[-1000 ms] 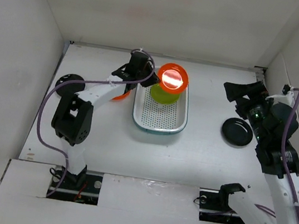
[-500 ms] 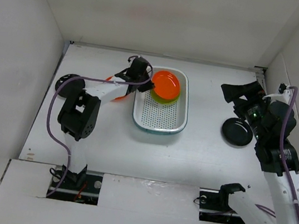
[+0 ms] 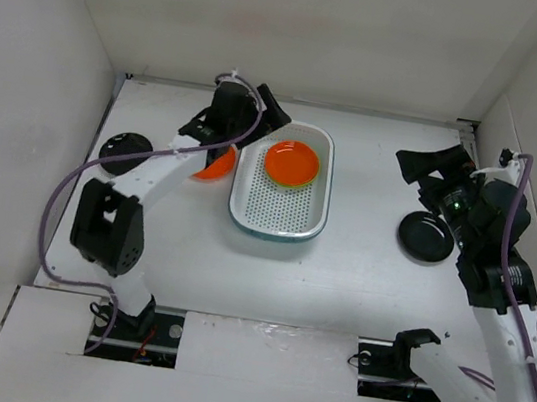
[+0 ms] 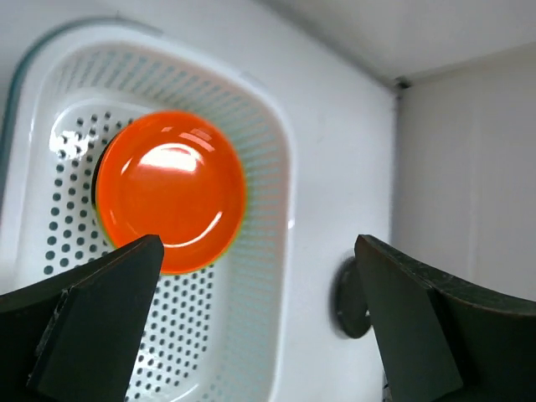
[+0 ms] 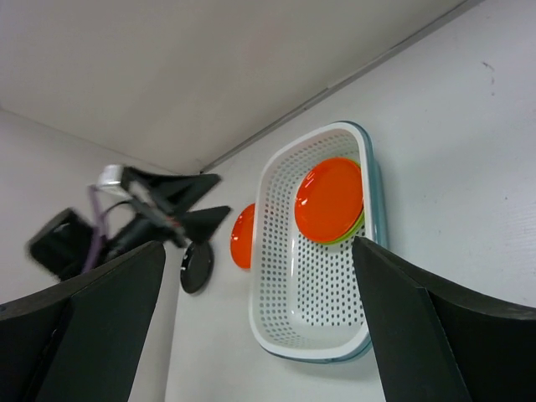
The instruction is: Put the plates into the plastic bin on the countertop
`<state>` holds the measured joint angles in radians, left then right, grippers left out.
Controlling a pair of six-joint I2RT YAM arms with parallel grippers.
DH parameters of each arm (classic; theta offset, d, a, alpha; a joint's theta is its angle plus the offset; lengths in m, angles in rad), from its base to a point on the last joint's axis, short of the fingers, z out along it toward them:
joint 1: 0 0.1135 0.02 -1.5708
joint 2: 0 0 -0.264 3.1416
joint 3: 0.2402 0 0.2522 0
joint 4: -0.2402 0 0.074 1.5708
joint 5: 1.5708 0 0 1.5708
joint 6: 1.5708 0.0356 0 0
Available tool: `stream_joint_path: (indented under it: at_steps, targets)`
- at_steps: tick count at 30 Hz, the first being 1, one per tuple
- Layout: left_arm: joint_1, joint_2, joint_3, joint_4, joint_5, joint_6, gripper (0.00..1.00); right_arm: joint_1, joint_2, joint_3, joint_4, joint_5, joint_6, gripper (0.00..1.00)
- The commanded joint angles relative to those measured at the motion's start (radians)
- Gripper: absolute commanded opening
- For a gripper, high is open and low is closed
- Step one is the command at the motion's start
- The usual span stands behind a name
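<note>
The white perforated plastic bin sits mid-countertop. In its far end an orange plate lies flat on a lime green plate, of which only the rim shows. My left gripper hovers open and empty over the bin's far left corner. A second orange plate lies just left of the bin, partly under the left arm. One black plate sits far left, another black plate on the right. My right gripper is open, raised beyond that plate.
White walls close in the countertop at the back and on both sides. The left arm's purple cable loops over the left part of the surface.
The left gripper opened and let the orange plate drop flat onto the green one in the bin, then drew back to the left. The bin shifted slightly left. The right arm stayed put.
</note>
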<state>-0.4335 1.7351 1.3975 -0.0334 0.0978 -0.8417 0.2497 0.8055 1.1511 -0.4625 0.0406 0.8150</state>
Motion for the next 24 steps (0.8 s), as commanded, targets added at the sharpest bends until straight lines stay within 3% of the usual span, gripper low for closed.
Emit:
stream_joint_path:
  at_steps: [1,4,8,11,15,24]
  targets:
    - [0.045,-0.216,-0.026,0.043,-0.036,0.044,1.0,-0.001,0.004,-0.008,0.05,-0.011,-0.014,1.0]
    - [0.103,-0.316,-0.092,-0.023,-0.055,0.055,1.0,-0.01,0.004,-0.021,0.061,-0.021,-0.014,1.0]
    - [0.178,-0.446,-0.285,-0.118,-0.268,-0.023,1.0,-0.01,0.014,-0.043,0.082,-0.05,-0.014,1.0]
    - [0.298,-0.473,-0.454,-0.094,-0.23,-0.046,1.0,-0.01,0.026,-0.053,0.102,-0.085,-0.014,1.0]
    - [0.367,-0.411,-0.571,-0.03,-0.156,-0.057,1.0,-0.01,0.035,-0.082,0.136,-0.117,-0.005,1.0]
    - [0.368,-0.263,-0.661,0.128,-0.176,-0.131,1.0,-0.01,0.017,-0.091,0.145,-0.139,-0.005,1.0]
